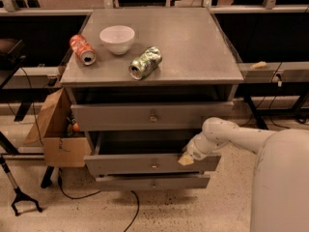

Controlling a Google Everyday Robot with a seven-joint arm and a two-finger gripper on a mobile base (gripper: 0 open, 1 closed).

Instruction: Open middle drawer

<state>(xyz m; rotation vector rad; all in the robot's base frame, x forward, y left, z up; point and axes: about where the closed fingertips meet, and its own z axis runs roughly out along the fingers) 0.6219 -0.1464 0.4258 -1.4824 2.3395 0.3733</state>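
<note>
Our gripper [186, 158] is sitting low at the right end of the middle drawer [125, 164], its pale tan tip pressing up against the top edge of that grey front, and whether it is gripping anything there we cannot tell from this angle. Our white arm [231, 134] is reaching in from the near right, bending down toward that spot. The middle drawer is standing partway out of the cabinet, with a dark gap showing behind its front and its small round knob [154, 166] sitting in the centre, well left of the gripper. Just above it we are seeing the taller top drawer [111, 116] sitting further back, and below it the narrow bottom drawer [145, 182] is poking out a little. Up on the cabinet top [198, 42] a white bowl [117, 38] is standing at the far left, an orange can [82, 49] is lying on its side just left of it, and a green can [145, 62] is lying nearer us. Left of the cabinet a cardboard box [55, 134] is gaping open on the floor.
</note>
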